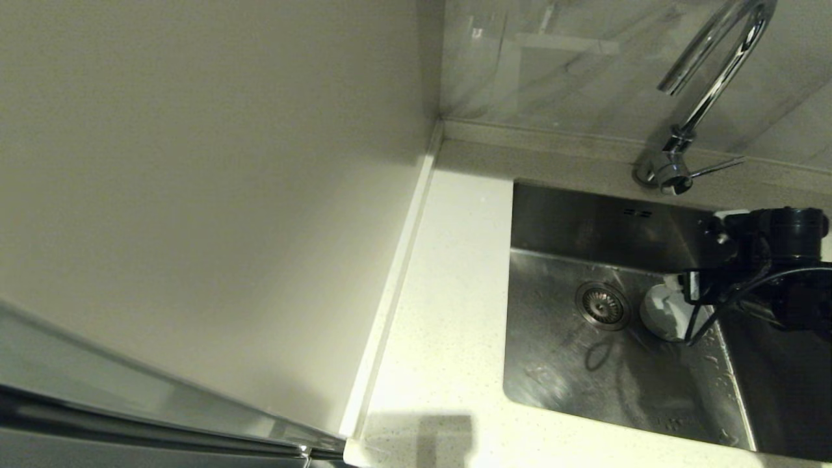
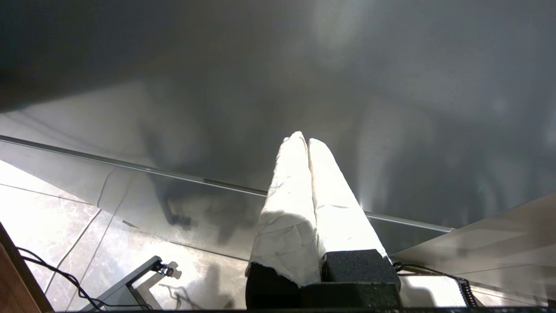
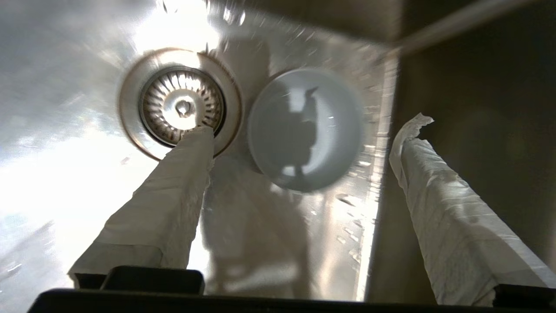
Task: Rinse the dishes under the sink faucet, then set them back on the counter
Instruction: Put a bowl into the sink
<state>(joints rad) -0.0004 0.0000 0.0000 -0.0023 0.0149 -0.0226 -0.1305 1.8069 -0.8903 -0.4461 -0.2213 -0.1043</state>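
Note:
One white bowl (image 3: 304, 130) of the dishes lies on the floor of the sink (image 1: 559, 364), just beside the round drain strainer (image 3: 182, 104), with its hollow facing up. In the head view the bowl (image 1: 658, 313) shows right of the strainer (image 1: 602, 305), partly hidden by my right arm (image 1: 773, 260). My right gripper (image 3: 306, 128) hangs open above the bowl, its white-wrapped fingers (image 3: 173, 182) spread wide and touching nothing. The chrome sink faucet (image 1: 708, 84) arches over the back of the basin; no water shows. My left gripper (image 2: 304, 139) is shut and empty, away from the sink.
The white counter (image 1: 448, 292) runs along the sink's left side up to a pale wall (image 1: 195, 162). The faucet's thin lever (image 1: 715, 169) sticks out to the right at its base. Droplets lie on the sink floor near its right wall (image 3: 434, 65).

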